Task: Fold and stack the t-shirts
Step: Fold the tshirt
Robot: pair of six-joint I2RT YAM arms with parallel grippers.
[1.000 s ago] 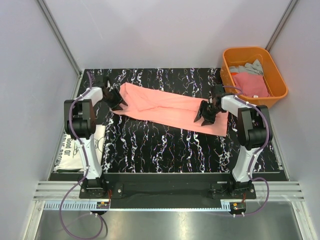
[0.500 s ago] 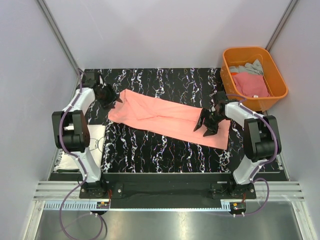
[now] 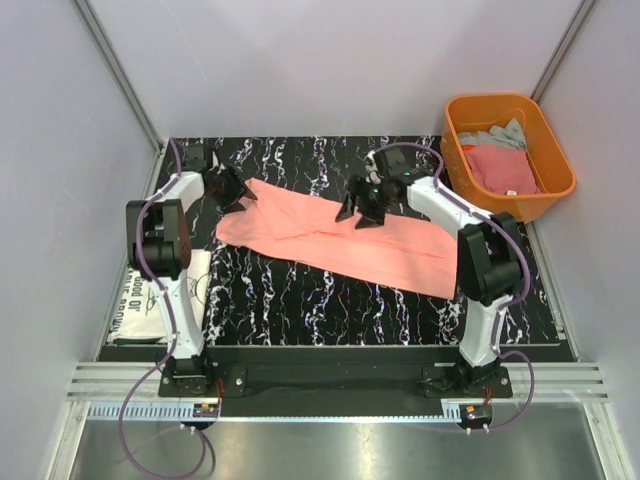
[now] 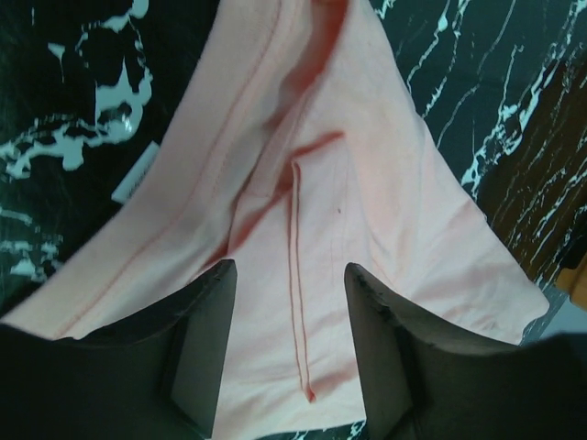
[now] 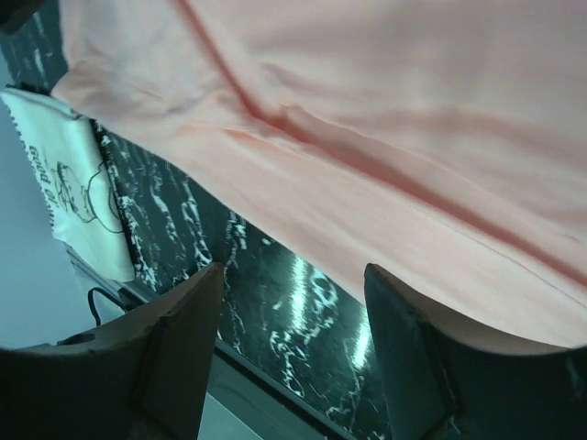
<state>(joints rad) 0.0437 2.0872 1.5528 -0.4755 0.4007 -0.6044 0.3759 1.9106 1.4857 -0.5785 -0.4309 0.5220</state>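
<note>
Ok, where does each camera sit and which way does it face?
Top: above and behind left arm and right arm, looking down on table, pink tee; both show.
Left wrist: above the tee's left end, looking down; left jaws show.
Right wrist: over the tee, facing white tee; right jaws show.
Shared: all see the pink tee.

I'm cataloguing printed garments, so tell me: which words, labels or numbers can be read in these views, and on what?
"Good Ol'": black print on the white cotton t-shirt, at the left in the top view.
"BROWN": the next line on it, partly hidden, reading unsure.
The small white tag at the salmon-pink cloth t-shirt's edge: too small to read.
The orange plastic tub: no text visible.
</note>
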